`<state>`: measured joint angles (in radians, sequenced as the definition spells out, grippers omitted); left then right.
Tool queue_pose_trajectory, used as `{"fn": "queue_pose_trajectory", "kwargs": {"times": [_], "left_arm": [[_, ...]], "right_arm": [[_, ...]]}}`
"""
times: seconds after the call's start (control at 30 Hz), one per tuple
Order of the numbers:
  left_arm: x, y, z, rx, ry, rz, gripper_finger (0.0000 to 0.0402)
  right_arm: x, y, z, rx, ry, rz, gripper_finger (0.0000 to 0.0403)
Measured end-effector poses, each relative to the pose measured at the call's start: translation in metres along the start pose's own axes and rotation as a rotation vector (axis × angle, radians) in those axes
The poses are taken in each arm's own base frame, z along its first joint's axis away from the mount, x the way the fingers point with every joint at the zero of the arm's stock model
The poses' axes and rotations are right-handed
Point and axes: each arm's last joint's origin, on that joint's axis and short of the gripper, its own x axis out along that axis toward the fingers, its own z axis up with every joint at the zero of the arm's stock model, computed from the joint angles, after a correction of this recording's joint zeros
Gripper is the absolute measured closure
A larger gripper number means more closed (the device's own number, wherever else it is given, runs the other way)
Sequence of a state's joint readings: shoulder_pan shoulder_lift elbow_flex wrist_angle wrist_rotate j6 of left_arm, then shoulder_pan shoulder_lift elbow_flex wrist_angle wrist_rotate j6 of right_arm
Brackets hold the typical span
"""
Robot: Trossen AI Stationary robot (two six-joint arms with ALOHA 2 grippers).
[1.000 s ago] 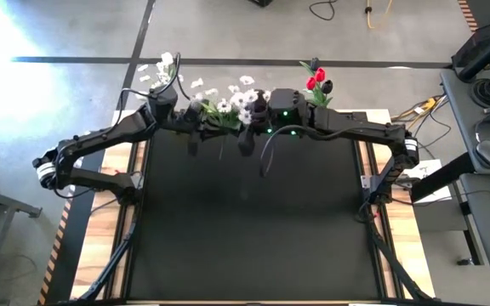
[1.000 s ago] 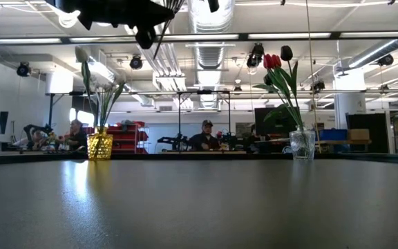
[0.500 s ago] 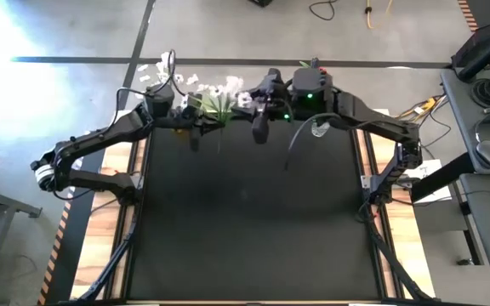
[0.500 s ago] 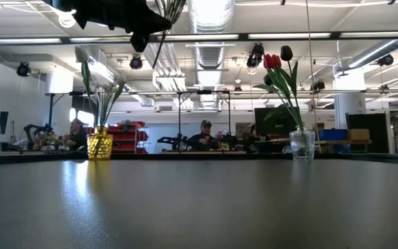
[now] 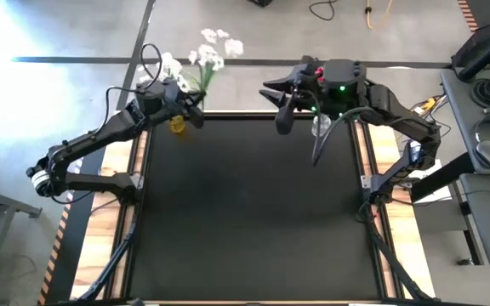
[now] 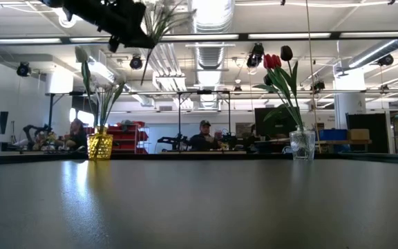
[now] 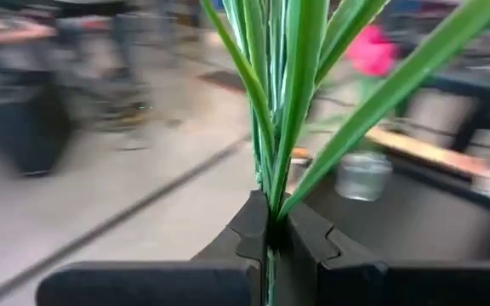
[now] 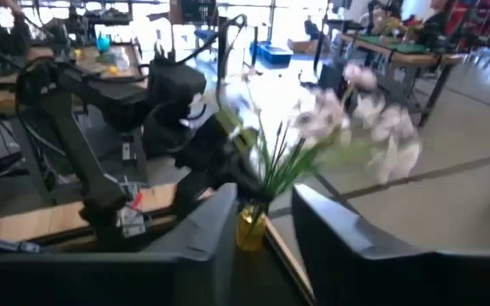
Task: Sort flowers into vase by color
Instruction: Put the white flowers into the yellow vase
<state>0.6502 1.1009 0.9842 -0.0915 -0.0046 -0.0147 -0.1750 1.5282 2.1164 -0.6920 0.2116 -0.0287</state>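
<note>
I am working over the black table [image 5: 245,204], with both arms up at its far edge. My left hand [image 7: 272,231] is clamped on the green stems of a spray of white flowers [image 5: 207,51], blossoms fanning out beyond the hand, past the table's far edge. The yellow vase [image 6: 100,145] stands right below that hand, with some green stems already in it. My right hand [image 5: 281,106] hangs just beside the clear vase [image 6: 302,144] that holds the red and dark tulips [image 6: 276,61]; its fingers stand apart with nothing between them.

As I judge it, the step is to seat the white spray in the yellow vase. I would swing the stem ends down over the mouth, keep them close to upright, lower until they clear the rim, and only then let go, so the stems already inside are not knocked out.

From above, my left arm covers most of the yellow vase, so I cannot see its mouth. The lower stem ends are cut off in the wrist view, and the right wrist view is smeared.
</note>
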Motion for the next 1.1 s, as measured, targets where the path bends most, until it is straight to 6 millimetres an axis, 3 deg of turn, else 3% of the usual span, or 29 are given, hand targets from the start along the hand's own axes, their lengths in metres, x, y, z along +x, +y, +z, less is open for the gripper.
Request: {"fn": "queue_pose_trajectory", "kwargs": {"times": [0.17,0.23,0.67,0.9,1.1], "left_arm": [[0.002,0.008,-0.009,0.009,0.023,0.256,0.0400],[0.003,0.010,-0.018,0.000,0.030,0.338,0.0400],[-0.018,0.024,-0.081,0.037,-0.077,0.710,0.0401],[-0.020,0.031,-0.109,0.021,-0.128,0.751,0.0401],[-0.019,0.035,-0.120,0.054,-0.139,0.793,0.0401]], "right_arm": [[0.002,0.000,-0.006,-0.022,0.031,-0.013,0.0374],[0.004,0.000,-0.008,-0.034,0.039,-0.024,0.0388],[0.008,0.001,-0.011,-0.034,0.043,-0.027,0.0390],[0.008,0.001,-0.008,-0.042,0.008,-0.028,0.0390],[0.008,0.001,-0.007,-0.053,0.001,-0.027,0.0390]]}}
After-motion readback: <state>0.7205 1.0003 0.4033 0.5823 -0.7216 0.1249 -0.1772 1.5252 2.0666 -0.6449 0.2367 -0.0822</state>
